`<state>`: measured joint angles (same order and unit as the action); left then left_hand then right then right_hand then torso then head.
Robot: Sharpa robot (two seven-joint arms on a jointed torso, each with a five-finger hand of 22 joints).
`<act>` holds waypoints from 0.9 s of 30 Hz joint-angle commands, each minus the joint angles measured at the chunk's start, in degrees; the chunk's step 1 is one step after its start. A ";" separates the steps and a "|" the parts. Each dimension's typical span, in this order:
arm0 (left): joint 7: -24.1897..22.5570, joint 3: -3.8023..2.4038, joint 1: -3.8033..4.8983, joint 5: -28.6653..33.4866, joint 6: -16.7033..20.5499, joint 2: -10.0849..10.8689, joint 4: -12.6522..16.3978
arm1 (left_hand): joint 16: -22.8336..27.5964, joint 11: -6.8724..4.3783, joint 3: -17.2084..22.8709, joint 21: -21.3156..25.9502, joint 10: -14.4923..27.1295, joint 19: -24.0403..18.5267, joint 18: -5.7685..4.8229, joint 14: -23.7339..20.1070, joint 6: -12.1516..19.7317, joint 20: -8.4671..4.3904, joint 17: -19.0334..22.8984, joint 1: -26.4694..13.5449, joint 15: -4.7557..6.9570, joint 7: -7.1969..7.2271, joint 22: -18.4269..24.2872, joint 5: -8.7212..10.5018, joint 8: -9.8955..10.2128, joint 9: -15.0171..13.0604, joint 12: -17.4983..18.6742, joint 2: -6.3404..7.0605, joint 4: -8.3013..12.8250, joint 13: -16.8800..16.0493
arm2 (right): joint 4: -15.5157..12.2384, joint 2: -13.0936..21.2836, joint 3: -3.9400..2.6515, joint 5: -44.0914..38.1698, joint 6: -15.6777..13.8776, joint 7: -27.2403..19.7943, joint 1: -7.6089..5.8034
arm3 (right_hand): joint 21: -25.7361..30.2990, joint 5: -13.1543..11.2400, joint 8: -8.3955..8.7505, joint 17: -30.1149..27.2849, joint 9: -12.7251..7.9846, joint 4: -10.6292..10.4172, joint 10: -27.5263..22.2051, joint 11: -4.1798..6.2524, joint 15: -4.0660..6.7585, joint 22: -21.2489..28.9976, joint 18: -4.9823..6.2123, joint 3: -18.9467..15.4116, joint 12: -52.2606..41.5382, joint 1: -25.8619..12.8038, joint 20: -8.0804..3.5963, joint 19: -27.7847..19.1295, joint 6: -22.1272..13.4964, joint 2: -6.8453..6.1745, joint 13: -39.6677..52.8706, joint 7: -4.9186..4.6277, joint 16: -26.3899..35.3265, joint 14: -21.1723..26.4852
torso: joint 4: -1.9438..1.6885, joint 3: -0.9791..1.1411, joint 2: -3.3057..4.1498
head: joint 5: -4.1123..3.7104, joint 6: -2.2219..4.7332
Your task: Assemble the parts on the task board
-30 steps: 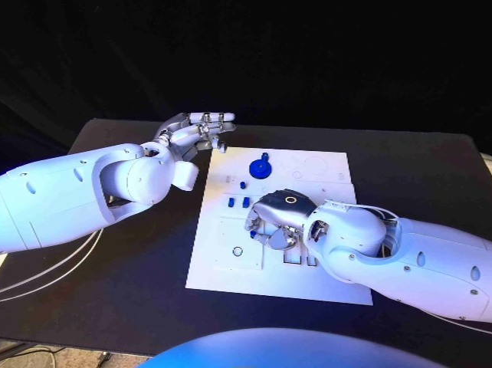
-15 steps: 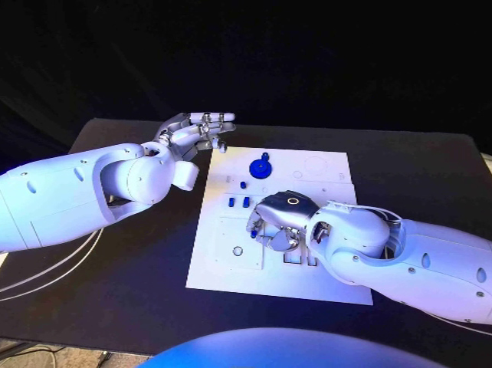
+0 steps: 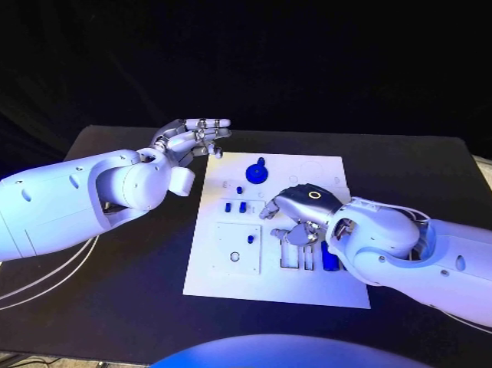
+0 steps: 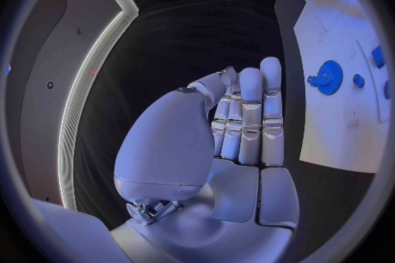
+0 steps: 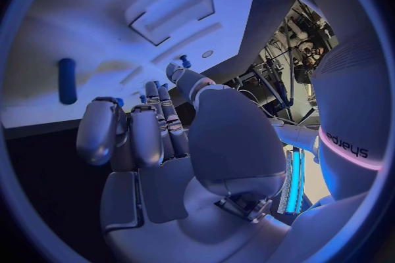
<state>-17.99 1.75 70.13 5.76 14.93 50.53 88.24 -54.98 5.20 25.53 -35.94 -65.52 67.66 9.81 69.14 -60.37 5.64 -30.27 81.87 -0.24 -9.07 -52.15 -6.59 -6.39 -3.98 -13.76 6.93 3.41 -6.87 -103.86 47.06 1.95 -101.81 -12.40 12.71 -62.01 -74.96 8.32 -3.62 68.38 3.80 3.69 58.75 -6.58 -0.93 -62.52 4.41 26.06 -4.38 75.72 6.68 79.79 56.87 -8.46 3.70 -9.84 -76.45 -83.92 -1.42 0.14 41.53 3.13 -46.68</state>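
Observation:
The white task board point(image 3: 246, 277) lies in the middle of the black table. A blue gear point(image 3: 256, 170) sits near its far edge, with small blue parts point(image 3: 236, 207) in a row below it. A long blue part point(image 3: 329, 257) lies on the board beside the slots point(image 3: 296, 257). My right hand point(image 3: 301, 211) hovers over the board's middle, fingers pointing down and holding nothing. From the right wrist, its fingers point(image 5: 148, 138) spread over the board point(image 5: 49, 26) near a blue peg point(image 5: 68, 81). My left hand point(image 3: 191, 136) hangs off the board's far left corner, fingers straight and empty.
The left wrist view has the board point(image 4: 345, 125) and the blue gear point(image 4: 328, 72) off to the side of my left hand point(image 4: 243, 125). Bare black table point(image 3: 125, 261) surrounds the board on all sides. A square recess point(image 3: 237, 247) marks the board's near left.
The camera has shifted a little. My right hand has moved right and up off the board's middle, and a long blue part now shows on the board beside it. The left hand holds still.

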 commanded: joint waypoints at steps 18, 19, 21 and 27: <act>0.15 0.01 -0.08 -0.81 -1.50 -0.26 0.22 | -0.32 -0.06 0.02 0.26 0.44 -0.41 0.64 -0.50 0.03 0.19 0.08 0.12 0.02 -0.31 0.01 -0.33 -0.37 0.06 -0.18 -0.49 0.33 -0.09 | -1.48 9.94 -0.17 1.45 3.57 4.12 -2.64 | 0.47 -1.16 -0.21 -0.25 0.15 -0.86 -0.35 1.06 0.65 0.11 1.02 -2.92 -0.60 0.00 -0.44 -0.25 0.77 -0.54 -0.05 1.89 0.44 -2.08 | -0.04 0.00 -0.10 | -1.28 0.97; 0.17 0.02 -0.10 -0.82 -1.53 -0.28 0.20 | -0.32 -0.06 0.02 0.26 0.44 -0.41 0.64 -0.50 0.03 0.19 0.08 0.12 0.02 -0.31 0.01 -0.33 -0.37 0.06 -0.18 -0.49 0.33 -0.09 | -1.31 9.81 -0.16 1.46 3.55 4.10 -2.63 | 0.46 -1.15 -0.22 -0.26 0.15 -0.88 -0.36 1.08 0.68 0.10 1.01 -2.93 -0.61 0.06 -0.45 -0.23 0.82 -0.48 -0.05 1.92 0.44 -2.09 | -0.03 0.02 -0.08 | -1.32 1.01; 0.19 0.03 -0.13 -0.84 -1.58 -0.32 0.17 | -0.32 -0.06 0.02 0.26 0.44 -0.41 0.64 -0.50 0.03 0.19 0.08 0.12 0.02 -0.31 0.01 -0.33 -0.37 0.06 -0.18 -0.49 0.33 -0.09 | -0.80 9.36 -0.14 1.45 3.47 4.04 -2.62 | 0.47 -1.10 -0.24 -0.26 0.17 -0.93 -0.32 1.14 0.72 0.10 1.01 -2.92 -0.67 0.24 -0.51 -0.21 0.95 -0.25 -0.05 1.95 0.44 -2.10 | -0.08 0.03 -0.07 | -1.33 1.09; 0.25 0.04 -0.16 -0.85 -1.64 -0.34 0.14 | -0.33 -0.02 -0.02 0.28 0.60 -0.44 0.63 -0.55 0.07 0.20 0.11 0.07 -0.01 -0.35 0.00 -0.35 -0.38 0.06 -0.26 -0.52 0.36 -0.11 | 0.24 8.20 -0.12 1.46 3.45 3.82 -2.59 | 0.50 -1.07 -0.28 -0.25 0.19 -1.13 -0.09 1.19 0.80 0.13 1.00 -2.83 -0.85 0.51 -0.59 -0.17 1.26 0.30 -0.03 1.96 0.43 -2.12 | -0.04 -0.07 -0.03 | -1.45 1.06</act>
<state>-17.66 1.82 69.97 5.27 14.56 50.31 88.31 -54.98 4.99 25.53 -35.94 -65.31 67.45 9.81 69.14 -60.37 5.85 -30.20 81.87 -0.24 -9.07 -52.16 -6.59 -6.39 -3.99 -13.76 6.93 3.41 -6.91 -103.87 55.52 1.82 -100.15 -9.89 16.30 -64.63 -74.74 7.43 -3.62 68.09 3.90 2.68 58.42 -5.69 -0.50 -62.46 4.41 23.31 -4.90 75.89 6.47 79.58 57.92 -8.29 3.69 -7.96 -76.23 -83.93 -1.44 0.13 41.47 1.72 -45.59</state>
